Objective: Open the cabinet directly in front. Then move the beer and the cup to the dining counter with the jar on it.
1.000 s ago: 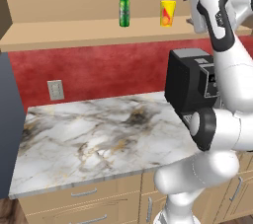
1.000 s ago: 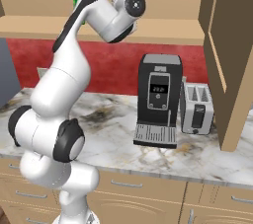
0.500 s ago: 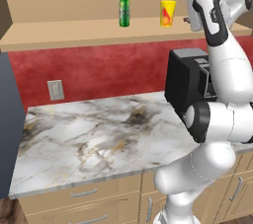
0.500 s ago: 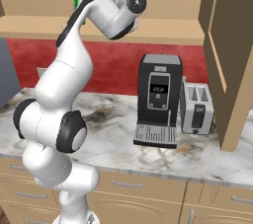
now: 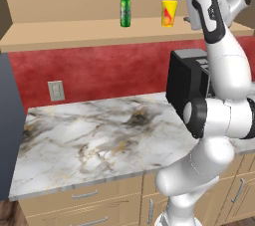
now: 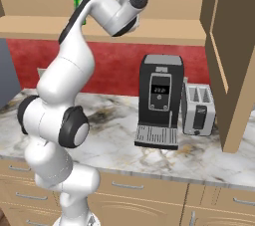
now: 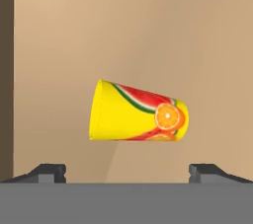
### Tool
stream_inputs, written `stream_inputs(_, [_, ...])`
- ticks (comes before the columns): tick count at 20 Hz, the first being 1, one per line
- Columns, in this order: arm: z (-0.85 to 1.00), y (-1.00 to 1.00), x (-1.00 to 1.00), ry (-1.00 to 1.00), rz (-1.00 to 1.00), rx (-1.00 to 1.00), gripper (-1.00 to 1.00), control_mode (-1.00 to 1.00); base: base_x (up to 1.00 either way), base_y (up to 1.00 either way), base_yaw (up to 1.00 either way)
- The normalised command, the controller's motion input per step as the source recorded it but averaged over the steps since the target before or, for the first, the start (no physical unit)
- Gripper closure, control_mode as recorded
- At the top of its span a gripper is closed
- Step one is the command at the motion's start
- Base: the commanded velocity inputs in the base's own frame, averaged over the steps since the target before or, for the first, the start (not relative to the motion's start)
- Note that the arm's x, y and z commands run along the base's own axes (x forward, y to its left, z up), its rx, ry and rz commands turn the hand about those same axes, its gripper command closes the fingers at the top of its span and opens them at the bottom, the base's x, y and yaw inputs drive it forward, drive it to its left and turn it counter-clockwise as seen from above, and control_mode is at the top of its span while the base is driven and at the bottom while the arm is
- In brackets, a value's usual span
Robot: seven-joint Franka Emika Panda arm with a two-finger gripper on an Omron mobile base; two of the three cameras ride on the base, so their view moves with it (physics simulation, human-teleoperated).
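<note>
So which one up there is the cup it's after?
Look at the open cabinet shelf above the red wall. Two things stand on it: the cup is the short yellow one with fruit pictures, right of the tall green beer bottle.

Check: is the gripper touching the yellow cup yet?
Apart. In the hand view both fingertips sit wide open, with tan cabinet wall showing between them and the cup. The left base view shows the gripper short of the cup, a gap between them.
</note>
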Motion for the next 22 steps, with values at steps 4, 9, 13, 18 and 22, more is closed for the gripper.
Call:
stream_inputs(4, [0.02,0.00,0.13,0.02,0.00,0.00,-1.00,-1.00,0.00,0.00,0.00])
stream_inputs(9, [0.00,0.00,0.18,0.00,0.00,0.00,-1.00,-1.00,0.00,0.00,0.00])
stream_inputs(13, [0.00,0.00,0.18,0.00,0.00,0.00,-1.00,-1.00,0.00,0.00,0.00])
stream_inputs(18, [0.00,0.00,0.15,0.00,0.00,0.00,-1.00,-1.00,0.00,0.00,0.00])
stream_inputs(22, [0.00,0.00,0.16,0.00,0.00,0.00,-1.00,-1.00,0.00,0.00,0.00])
